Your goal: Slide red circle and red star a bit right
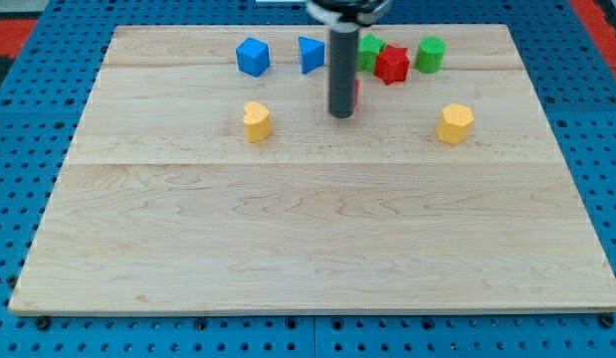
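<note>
Wooden planks make up the pale board [317,239], which fills most of the view over a blue perforated table [19,109]. Across it the dark rod [341,70] drops from the view's top, my tip [341,115] resting on the wood between the two yellow blocks and below the top row; the arm carries no jaws and holds nothing. A sliver of the red circle [355,92] peeks out at the rod's right edge, touching it or just behind; which one cannot be told. The red star [392,65] sits up and right of the tip, wedged between a green block [371,50] and a green cylinder [430,54]. Left of the rod stand a blue cube [253,57] and a blue block [309,54]. The left yellow block [257,121] and the right yellow block [455,123] flank the tip, well apart.
</note>
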